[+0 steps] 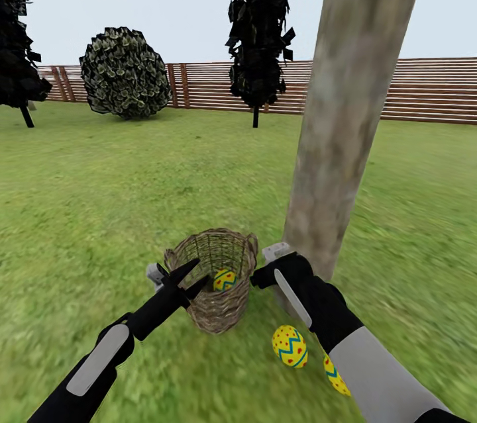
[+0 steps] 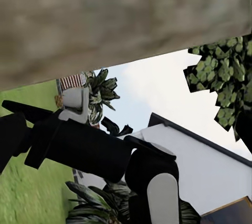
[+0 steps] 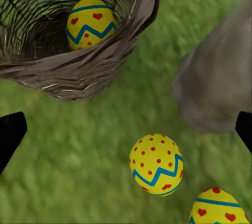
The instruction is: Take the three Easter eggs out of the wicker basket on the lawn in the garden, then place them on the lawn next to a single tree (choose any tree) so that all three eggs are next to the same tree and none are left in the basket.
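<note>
Here, 1 egg (image 3: pixel 91 22) in basket (image 3: pixel 79 71), 2 eggs (image 3: pixel 156 164) below open right pincer (image 3: pixel 126 129).

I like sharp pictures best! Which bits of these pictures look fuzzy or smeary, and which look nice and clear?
Head view: the short green grass is smeared toward the edges, while the yellow zigzag-banded egg on it looks crisp. Left wrist view: the thick grey-brown tree trunk is a soft blur. Right wrist view: the woven brown twig basket and the egg inside are fairly sharp.
</note>
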Tool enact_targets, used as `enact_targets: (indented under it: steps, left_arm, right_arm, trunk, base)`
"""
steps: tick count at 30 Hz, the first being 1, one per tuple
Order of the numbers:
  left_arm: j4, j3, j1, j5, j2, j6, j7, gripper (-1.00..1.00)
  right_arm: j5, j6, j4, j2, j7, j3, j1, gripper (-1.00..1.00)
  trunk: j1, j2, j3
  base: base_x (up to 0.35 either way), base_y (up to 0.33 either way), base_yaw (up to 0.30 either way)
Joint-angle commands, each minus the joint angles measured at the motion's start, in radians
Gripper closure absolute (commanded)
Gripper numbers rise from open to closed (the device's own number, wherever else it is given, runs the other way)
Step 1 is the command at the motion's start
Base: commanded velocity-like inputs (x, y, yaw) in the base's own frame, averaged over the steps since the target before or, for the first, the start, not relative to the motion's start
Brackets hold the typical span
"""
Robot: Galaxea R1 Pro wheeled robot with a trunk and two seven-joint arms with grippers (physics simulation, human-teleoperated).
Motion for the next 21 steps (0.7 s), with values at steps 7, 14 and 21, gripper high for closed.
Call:
enact_targets:
  steps: [7, 14, 21]
  left_arm:
    - [0.001, -0.002, -0.001, 0.012, -0.001, 0.008, -0.001, -1.00]
    - [0.002, -0.004, -0.001, 0.012, -0.003, 0.007, -0.013, -1.00]
    - [0.002, -0.004, -0.001, 0.012, -0.004, 0.010, -0.041, -1.00]
  right_arm:
    - [-0.013, 0.003, -0.001, 0.000, -0.010, 0.001, -0.001, -1.00]
    - [-0.015, 0.003, 0.001, 0.010, -0.010, 0.001, -0.001, -1.00]
    - [-0.016, 0.003, 0.001, 0.011, -0.010, 0.001, -0.001, -1.00]
  trunk:
    - [0.000, 0.000, -0.001]
    - [0.000, 0.000, -0.001]
    - [-0.002, 0.001, 0.014]
  base:
    - [0.168, 0.204, 0.000]
    - [0.012, 0.021, 0.000]
    - [0.000, 0.000, 0.000]
